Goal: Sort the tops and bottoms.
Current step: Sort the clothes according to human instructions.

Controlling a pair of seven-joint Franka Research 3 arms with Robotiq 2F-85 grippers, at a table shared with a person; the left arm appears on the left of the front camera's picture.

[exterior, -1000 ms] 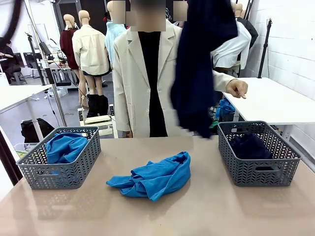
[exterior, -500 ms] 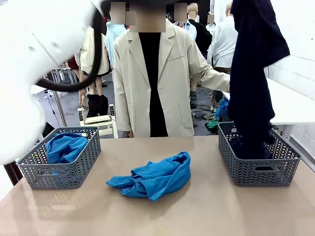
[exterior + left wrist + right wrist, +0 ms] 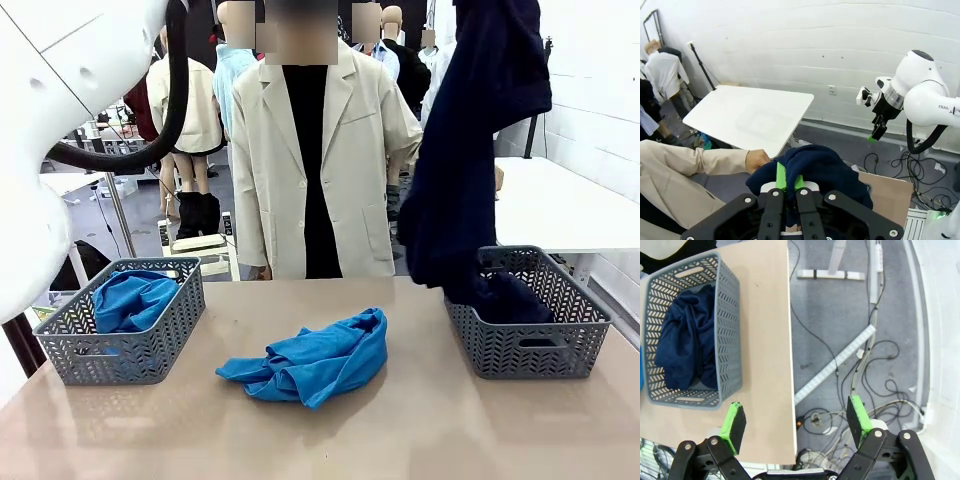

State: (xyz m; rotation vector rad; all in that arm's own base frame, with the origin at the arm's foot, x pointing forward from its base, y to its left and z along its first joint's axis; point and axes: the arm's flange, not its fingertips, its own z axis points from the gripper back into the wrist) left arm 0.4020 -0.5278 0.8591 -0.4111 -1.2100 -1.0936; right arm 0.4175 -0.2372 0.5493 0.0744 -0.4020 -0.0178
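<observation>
Two grey baskets stand on the tabletop (image 3: 420, 430); places here are given from the right basket (image 3: 527, 362). The left claw (image 3: 789, 181) is clenched on a navy bottom (image 3: 825, 167), its green pads (image 3: 781, 175) pressed close together with the fabric bunched around them. In the front view that garment hangs as a long dark drape from high above the right basket's left wall. Its lower end hangs by the basket's left rim, but where it stops against the dark fabric lying inside cannot be told.

A second navy bottom (image 3: 685, 340) lies crumpled inside the right basket, seen from above in the right wrist view. The right claw (image 3: 796, 417) is released and grasps nothing, with its fingers (image 3: 734, 421) spread wide. It hangs above the cable-strewn floor (image 3: 850, 315), just past the right basket's outer side and the tabletop edge.

A person's hand (image 3: 758, 160) is just beside the hanging garment; whether it touches cannot be told. The person (image 3: 320, 150), in a cream coat, stands across the tabletop to the left of the right basket.

A blue top (image 3: 315, 362) lies crumpled on the tabletop, well to the left of the right basket. Farther left stands the left basket (image 3: 110, 355), with a second blue top (image 3: 130, 298) heaped in it.
</observation>
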